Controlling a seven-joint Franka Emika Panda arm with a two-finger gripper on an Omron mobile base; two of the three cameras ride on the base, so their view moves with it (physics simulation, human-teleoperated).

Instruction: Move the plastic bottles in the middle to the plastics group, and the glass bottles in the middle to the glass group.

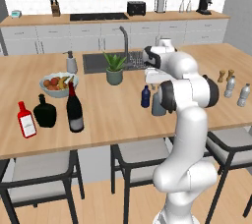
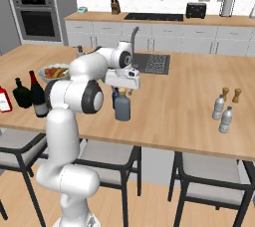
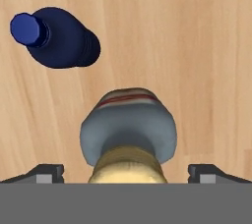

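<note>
In the hand view we look straight down on the grey-blue bottle [image 3: 129, 125], its gold-tan cap at the bottom centre of the frame, between the two dark finger tips [image 3: 47, 173] that stand far apart at the lower left and lower right. The gripper [image 3: 127, 174] is wide open and touches nothing. The dark-blue bottle [image 3: 56, 37] stands in the upper left of that frame, close to the grey-blue one but apart from it.

In the left base view, the dark-blue bottle [image 1: 145, 97] sits at centre on the wooden counter [image 1: 113, 115], the grey-blue bottle [image 1: 158, 105] just right of it, partly behind the arm. At the left of the frame we see the wine bottle [image 1: 74, 107] upright beside the black flask [image 1: 45, 112] and the red bottle [image 1: 26, 120]. Behind them a bowl [image 1: 57, 84] holds fruit. A potted plant [image 1: 114, 68] stands before the sink [image 1: 98, 62], a soap dispenser [image 1: 72, 63] to its left.

At the right edge the two water bottles [image 1: 236, 90] stand near the small shakers [image 1: 225, 75].
</note>
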